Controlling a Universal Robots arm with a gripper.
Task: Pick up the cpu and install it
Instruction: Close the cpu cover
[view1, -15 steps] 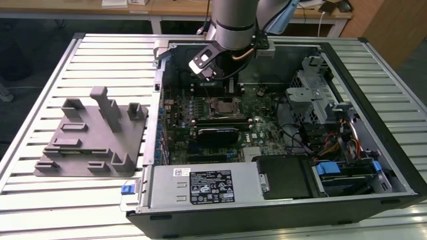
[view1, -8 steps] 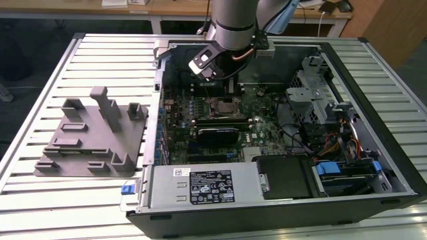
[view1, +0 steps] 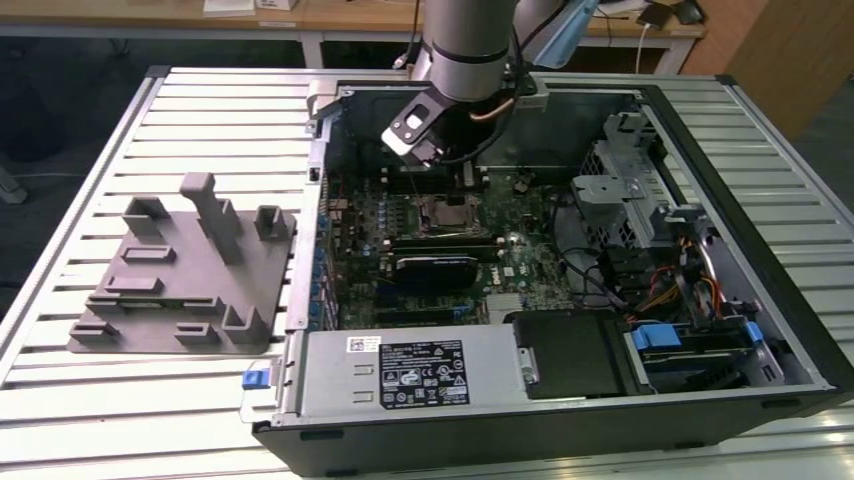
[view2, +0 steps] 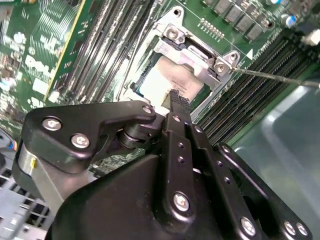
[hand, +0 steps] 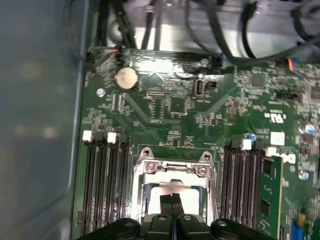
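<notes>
The pincer (hand: 173, 199) is narrow. In the first wrist view its two fingertips stand together with nothing gripped between them. The cpu (hand: 172, 188) lies flat inside the socket frame (hand: 150, 169) on the motherboard (hand: 170, 105), directly ahead of the fingertips along the approach line. Whether the tips touch its silver top cannot be told. The chip is square, so no long axis applies; its edges run parallel to the memory slots (hand: 105, 185) flanking the socket. In the exterior view, the arm (view1: 467, 50) reaches into the open computer case (view1: 534, 440) on the tabletop (view1: 134, 400), well apart from the grey fixture block (view1: 187, 270).
</notes>
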